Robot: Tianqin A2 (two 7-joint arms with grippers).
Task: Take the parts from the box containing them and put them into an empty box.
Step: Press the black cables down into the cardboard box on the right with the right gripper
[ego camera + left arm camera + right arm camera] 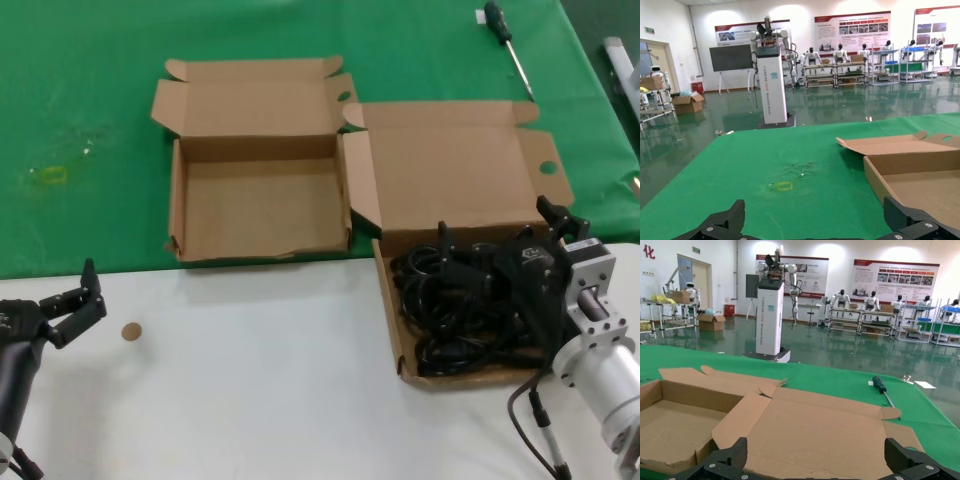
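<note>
The parts [455,305], tangled bundles of black coiled cable, fill the wide shallow box [388,310] at the right. Its big lid [450,175] stands open behind it. My right gripper [497,228] hangs open just above the cables at the box's back edge, holding nothing. In the right wrist view the right gripper [817,457] faces that lid [815,430]. The empty box [178,205] lies open to the left, also visible in the left wrist view [875,177]. My left gripper [93,290] waits open over the white table at the near left, the left gripper [817,220] pointing across the green mat.
A black-handled screwdriver [505,40] lies on the green mat at the far right. A small brown disc [131,331] sits on the white table near my left gripper. A yellowish mark [50,175] stains the mat at far left.
</note>
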